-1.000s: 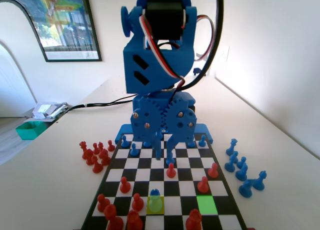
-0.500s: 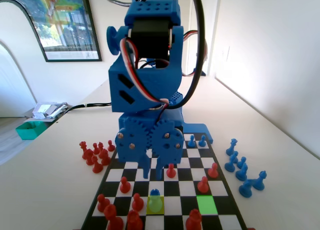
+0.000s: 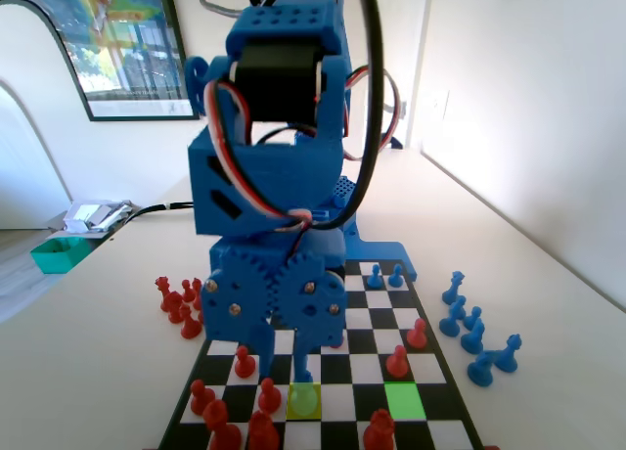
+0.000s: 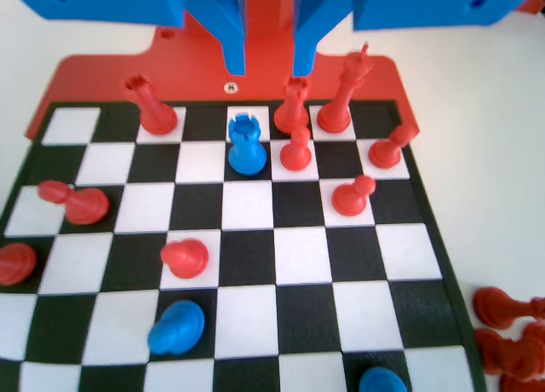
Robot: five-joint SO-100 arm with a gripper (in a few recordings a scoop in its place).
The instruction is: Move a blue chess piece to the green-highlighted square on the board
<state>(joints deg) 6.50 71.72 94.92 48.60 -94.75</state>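
The blue chess piece, small with a notched top, stands on a black square near the far end of the board in the wrist view. My gripper hangs open above it, with the piece slightly left of the gap and nothing between the jaws. In the fixed view the gripper is low over the yellow-green square and hides the top of the piece there. The green-highlighted square lies three squares to the right in the same row and is bare.
A red pawn stands right beside the blue piece, with more red pieces behind it. Another red pawn sits just behind the green square. Off the board lie red pieces on the left and blue pieces on the right.
The arm has swung toward the fixed camera and come down. Its jaws moved from mid-board to the yellow-green square and now cover the blue piece's top.
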